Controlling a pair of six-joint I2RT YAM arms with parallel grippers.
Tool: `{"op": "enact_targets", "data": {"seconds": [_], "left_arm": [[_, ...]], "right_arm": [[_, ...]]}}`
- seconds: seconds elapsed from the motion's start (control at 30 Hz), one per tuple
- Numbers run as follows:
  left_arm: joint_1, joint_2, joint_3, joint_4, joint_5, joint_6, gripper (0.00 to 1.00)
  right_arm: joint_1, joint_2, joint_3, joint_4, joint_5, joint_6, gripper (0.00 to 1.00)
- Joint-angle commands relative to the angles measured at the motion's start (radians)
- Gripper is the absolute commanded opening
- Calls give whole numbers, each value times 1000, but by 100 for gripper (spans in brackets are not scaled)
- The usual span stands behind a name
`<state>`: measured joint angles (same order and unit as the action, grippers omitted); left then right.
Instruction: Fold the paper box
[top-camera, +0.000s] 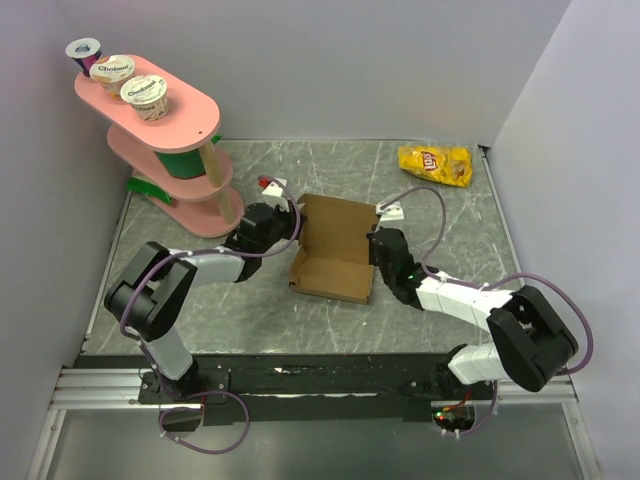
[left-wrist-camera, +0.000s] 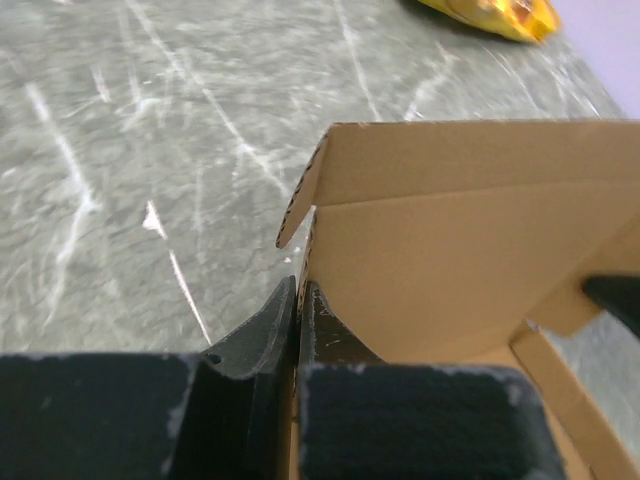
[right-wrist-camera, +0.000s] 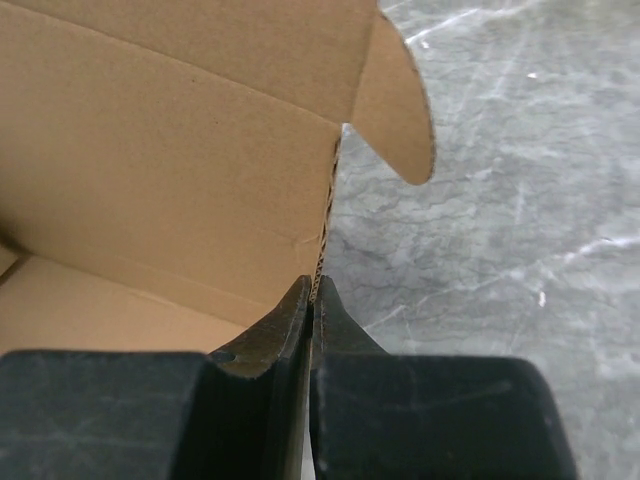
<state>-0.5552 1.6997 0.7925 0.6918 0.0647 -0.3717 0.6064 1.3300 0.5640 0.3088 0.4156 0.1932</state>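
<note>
Tightly, both claws (left-wrist-camera: 296, 300) (right-wrist-camera: 313, 295) on paper box (top-camera: 335, 250) walls.

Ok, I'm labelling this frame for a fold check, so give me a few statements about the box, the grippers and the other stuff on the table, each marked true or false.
The left gripper is shut on the paper box's left wall. True.
The right gripper hangs open above the box. False: it is shut on the box's right wall.
The box's lid is folded shut. False: the lid stands open and the inside shows.
The yellow chip bag lies well apart from the box. True.
The yogurt cups sit in the box. False: they stand on the pink shelf.
</note>
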Motion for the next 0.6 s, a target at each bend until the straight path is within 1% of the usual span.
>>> {"op": "enact_targets", "data": {"seconds": [0.0,0.03,0.13,0.27,0.37,0.57], "left_arm": [[-74,-35,8,-20,-111,-110,3],[-92,-35,7,-23,-146,-114,2],[-124,-37,-9,-20,-186,-130,2],[-155,-46,-38,2,-268,-173,2],[-179,-40,-41,5,-304,-182,2],[-219,-49,-107,57,-370,-225,1]], "right_arm": [[101,40,85,-6,149,58,0],[105,46,92,-22,169,95,0],[118,58,108,-66,228,175,0],[139,54,97,-86,273,253,0],[153,55,97,-108,310,308,0],[185,31,31,-85,342,410,0]]}}
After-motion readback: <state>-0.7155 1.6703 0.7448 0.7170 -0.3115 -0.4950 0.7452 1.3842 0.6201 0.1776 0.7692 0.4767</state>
